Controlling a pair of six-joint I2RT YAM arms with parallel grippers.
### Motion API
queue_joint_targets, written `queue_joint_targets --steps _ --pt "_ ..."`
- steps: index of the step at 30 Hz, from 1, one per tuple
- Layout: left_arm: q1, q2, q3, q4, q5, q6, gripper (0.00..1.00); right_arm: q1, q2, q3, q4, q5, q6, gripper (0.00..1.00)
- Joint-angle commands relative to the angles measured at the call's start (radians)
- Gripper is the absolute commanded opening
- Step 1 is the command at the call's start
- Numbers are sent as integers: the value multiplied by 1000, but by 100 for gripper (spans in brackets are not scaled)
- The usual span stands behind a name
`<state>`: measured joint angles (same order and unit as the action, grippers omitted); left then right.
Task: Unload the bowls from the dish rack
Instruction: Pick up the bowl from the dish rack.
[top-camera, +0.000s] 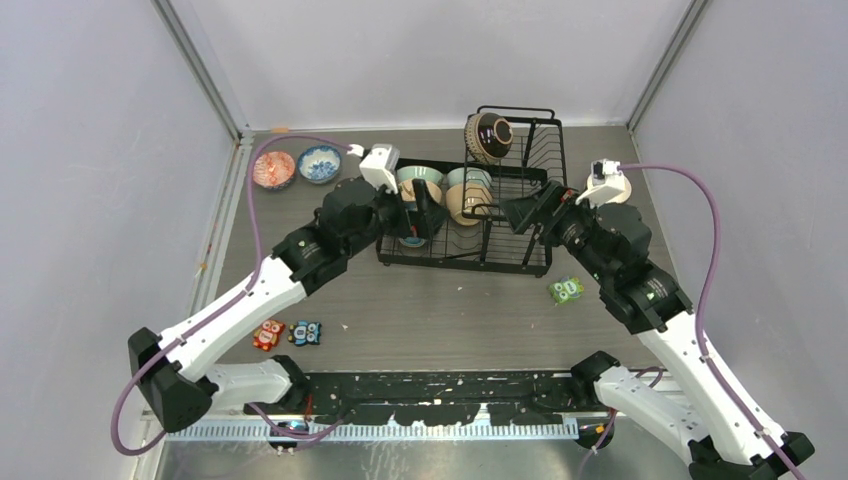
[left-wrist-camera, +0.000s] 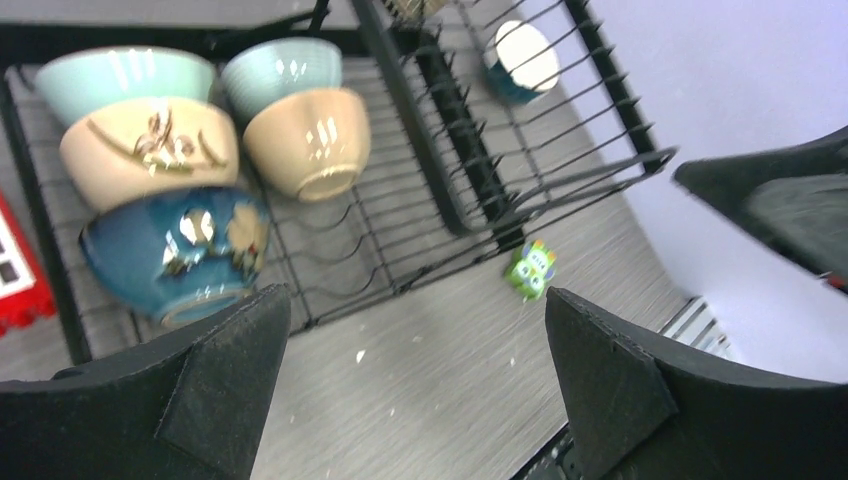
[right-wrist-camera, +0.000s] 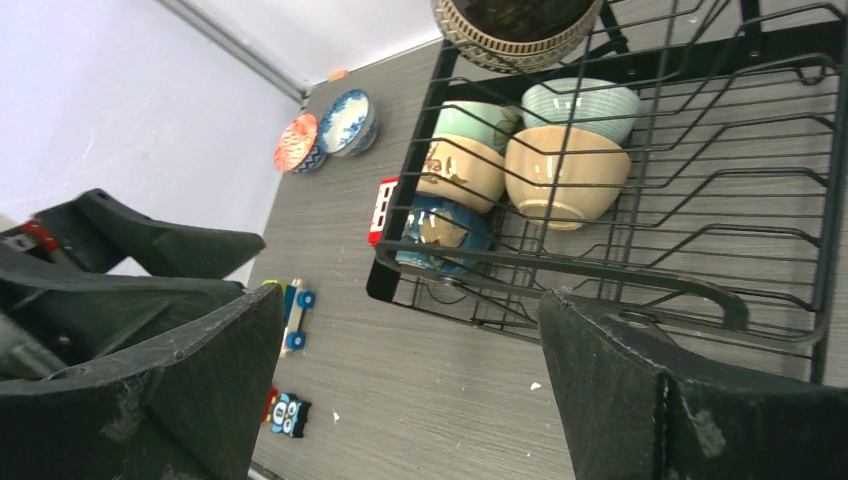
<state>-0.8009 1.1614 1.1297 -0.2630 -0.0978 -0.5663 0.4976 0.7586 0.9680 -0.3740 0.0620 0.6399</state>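
In the large black wire dish rack (top-camera: 470, 255), lengthwise left-to-right: round glazed ceramic bowls (top-camera: 466, 200) on edge, bases nearward; left gripper (left-wrist-camera: 415, 300) and right gripper (right-wrist-camera: 410, 300) agape, empty.

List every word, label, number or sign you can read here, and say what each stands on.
No text can be read in any view.
The green toy block has a printed pattern, too small and blurred to read.
The red block has white squares, no writing.
The cream bowl has a brown brush motif, no script.
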Motion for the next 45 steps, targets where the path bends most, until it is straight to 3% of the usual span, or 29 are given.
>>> queue_joint_targets --steps 1,5,8,12,16,30,37,45 --pt "31 38 59 238 47 37 100 2 0 51 6 109 0 100" --pt "119 163 174 303 229 -60 100 1 -34 41 20 195 -56 100" --pt "200 272 249 355 362 -214 100 1 -87 -2 81 166 -96 100" --pt "317 409 268 624 552 -446 100 1 -146 -49 143 114 -110 100" --pt "403 561 357 781 714 -609 100 2 -135 -18 89 81 -137 100" --pt "422 742 550 711 838 -537 100 3 -169 -78 52 78 -109 100" --pt "400 814 675 477 844 -429 89 2 -147 -56 29 108 -106 100" --pt "393 853 703 459 858 -450 88 1 -160 -47 20 98 -94 100"
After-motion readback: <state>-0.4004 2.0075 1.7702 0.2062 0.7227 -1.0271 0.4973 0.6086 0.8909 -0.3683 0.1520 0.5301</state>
